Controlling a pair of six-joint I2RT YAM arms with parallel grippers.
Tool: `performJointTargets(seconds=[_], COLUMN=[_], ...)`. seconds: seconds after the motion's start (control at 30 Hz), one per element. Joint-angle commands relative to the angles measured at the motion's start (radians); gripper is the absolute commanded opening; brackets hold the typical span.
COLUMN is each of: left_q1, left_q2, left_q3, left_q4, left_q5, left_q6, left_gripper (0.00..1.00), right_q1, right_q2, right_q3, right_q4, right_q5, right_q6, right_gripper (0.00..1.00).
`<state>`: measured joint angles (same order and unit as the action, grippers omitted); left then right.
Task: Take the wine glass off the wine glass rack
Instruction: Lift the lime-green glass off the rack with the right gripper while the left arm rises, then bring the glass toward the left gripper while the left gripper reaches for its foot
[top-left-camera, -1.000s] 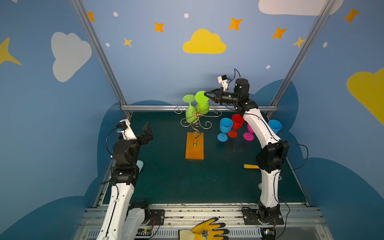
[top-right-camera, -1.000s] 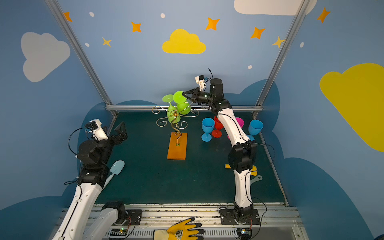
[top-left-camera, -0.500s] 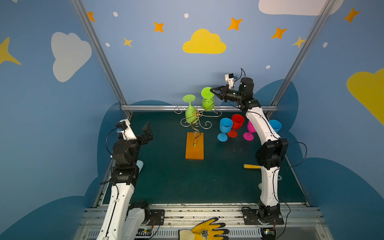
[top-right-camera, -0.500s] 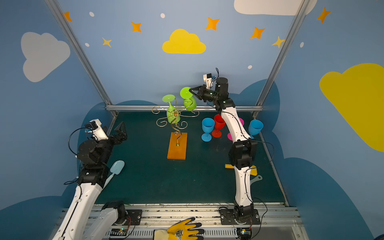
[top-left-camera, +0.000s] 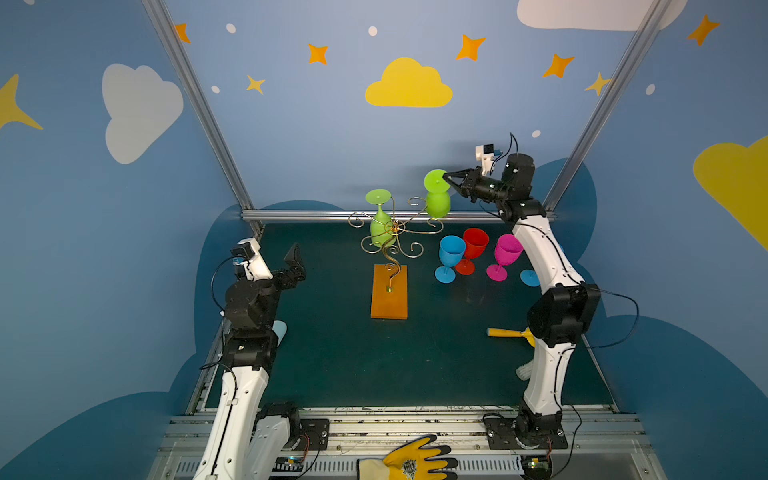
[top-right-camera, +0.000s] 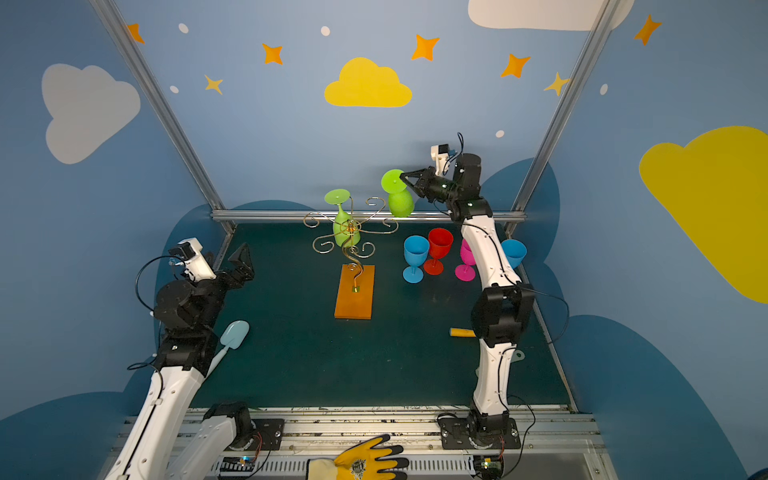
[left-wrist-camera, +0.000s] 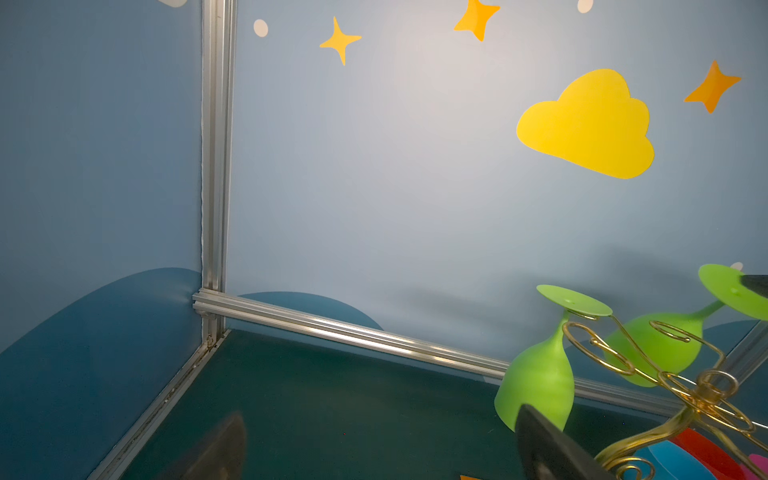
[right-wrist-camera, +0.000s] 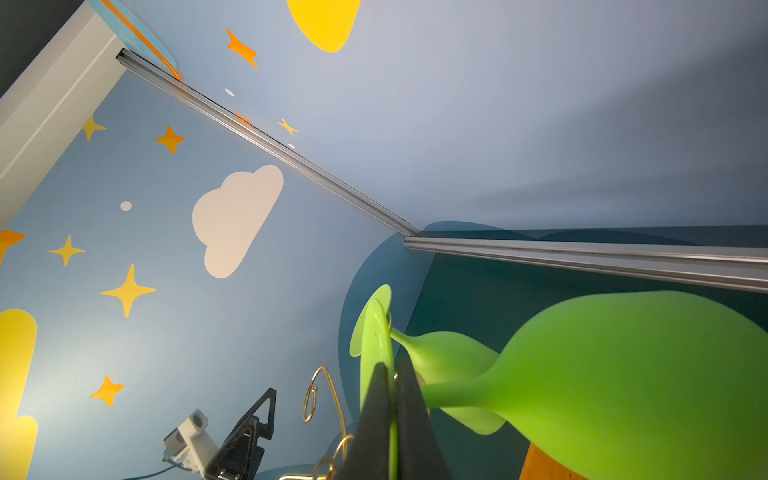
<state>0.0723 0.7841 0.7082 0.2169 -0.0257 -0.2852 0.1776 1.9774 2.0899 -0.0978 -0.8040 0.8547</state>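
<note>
Right hand is clamped tight on the foot disc of the green wine glass. The glass hangs upside down, stem near upright, bowl dropping toward 7 o'clock from the grip. It sits at 2 o'clock from the hub of the wine glass rack, just beside a scrolled arm tip, and I can't tell whether it's clear of the wire. Left hand gapes wide and empty, well apart at 8 o'clock, so the right arm is nearer.
</note>
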Motion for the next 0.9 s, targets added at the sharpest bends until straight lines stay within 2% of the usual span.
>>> performJointTargets(seconds=[0.0,0.17,0.27,0.4,0.6,0.73,0.87], left_q1=[0.004,0.004,0.004,0.006,-0.008,-0.08,-0.221], left_q2=[-0.016,-0.029,-0.027,-0.003,0.089,0.176,0.247], left_q3=[0.007,0.049,0.081,0.138,0.271,0.351,0.422], left_q4=[-0.008,-0.044,-0.045,-0.031,0.046,0.072,0.004], left_q5=[0.036,0.133,0.25,0.472,0.81,0.952,1.015], left_q6=[-0.012,-0.035,-0.085,-0.204,-0.383,-0.468,-0.43], left_gripper=[0.98,0.98,0.97,0.93,0.83,0.79,0.77], right_q1=[-0.004,0.0,0.009,0.019,0.062,0.112,0.167], right_q2=[-0.166,-0.376,-0.496,-0.631,-0.742,-0.784,-0.805], right_q3=[-0.075,-0.261,-0.358,-0.467,-0.531,-0.564,-0.584], right_q4=[-0.014,-0.082,-0.137,-0.183,-0.284,-0.311,-0.331], right_q5=[0.031,0.111,0.157,0.182,0.198,0.204,0.203], right_q6=[-0.109,-0.23,-0.301,-0.357,-0.435,-0.477,-0.536], right_gripper=[0.0,0.0,0.0,0.0,0.0,0.0,0.0])
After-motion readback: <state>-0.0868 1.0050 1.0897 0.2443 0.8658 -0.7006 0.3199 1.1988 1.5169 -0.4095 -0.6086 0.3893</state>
